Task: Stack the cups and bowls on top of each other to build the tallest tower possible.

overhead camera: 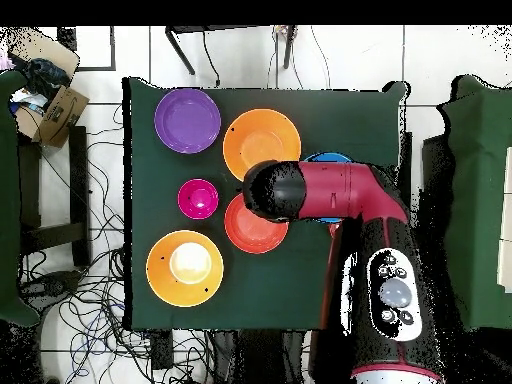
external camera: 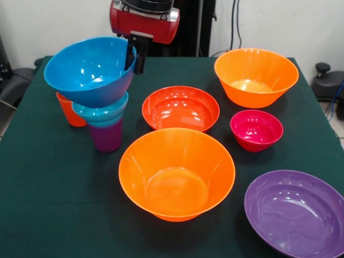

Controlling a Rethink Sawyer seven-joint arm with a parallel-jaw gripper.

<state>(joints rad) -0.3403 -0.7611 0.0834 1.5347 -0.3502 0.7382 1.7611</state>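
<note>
My gripper (external camera: 136,57) is shut on the right rim of the large blue bowl (external camera: 88,70), with one finger inside and one outside. The bowl tilts and rests on the small teal bowl (external camera: 101,112), which sits in the purple cup (external camera: 106,137) at the table's left. The orange cup (external camera: 69,110) stands just behind that stack. In the overhead view my arm (overhead camera: 330,192) covers the stack; only a sliver of the blue bowl (overhead camera: 328,158) shows. The green cup is out of view.
Loose on the green table (external camera: 54,188): a shallow red-orange bowl (external camera: 180,107) (overhead camera: 250,228), a large orange bowl (external camera: 176,173) (overhead camera: 262,142), a second large orange bowl (external camera: 256,76) (overhead camera: 185,267), a small magenta bowl (external camera: 256,129) (overhead camera: 198,198), a large purple bowl (external camera: 295,212) (overhead camera: 187,120).
</note>
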